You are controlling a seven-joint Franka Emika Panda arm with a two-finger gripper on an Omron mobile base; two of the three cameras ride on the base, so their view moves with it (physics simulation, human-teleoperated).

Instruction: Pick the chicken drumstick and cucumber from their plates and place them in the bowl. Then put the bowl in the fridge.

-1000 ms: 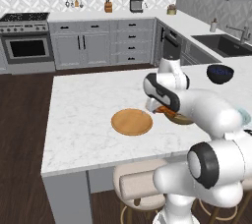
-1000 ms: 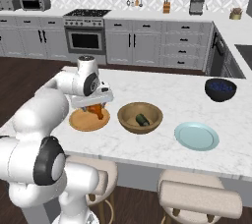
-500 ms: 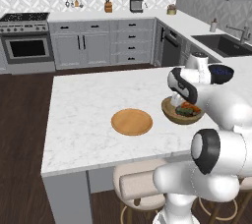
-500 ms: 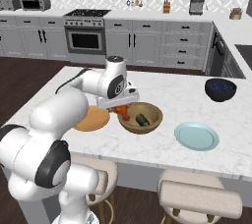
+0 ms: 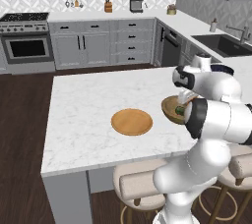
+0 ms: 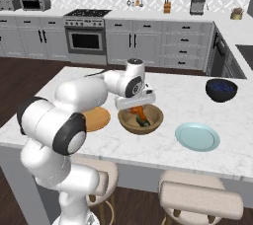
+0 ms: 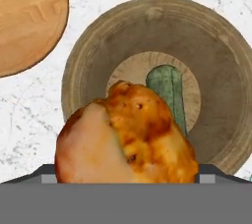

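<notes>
On the marble island in the right base view, the tan wooden plate lies farthest left, bare, its left part hidden behind the white arm. Just to its right, at about three o'clock from it, stands the bowl. The gripper hangs directly above the bowl with the chicken drumstick between its fingers, orange-brown and reaching down into the bowl. The jaws stand wide, closed on the thick end of the meat. The cucumber shows as a dark green bit on the bowl's floor, just under the drumstick. At four o'clock from the bowl, apart from it, lies the pale blue-green plate, bare. At one o'clock from that plate sits a dark blue bowl, well apart.

Looking along the hand, the wooden plate sits at ten o'clock, the bowl fills the middle, and the cucumber lies upright on its pale floor. The drumstick bulks at six o'clock, covering the cucumber's lower end.

From the left base, the plate lies at nine o'clock from the bowl, which the arm partly covers.
</notes>
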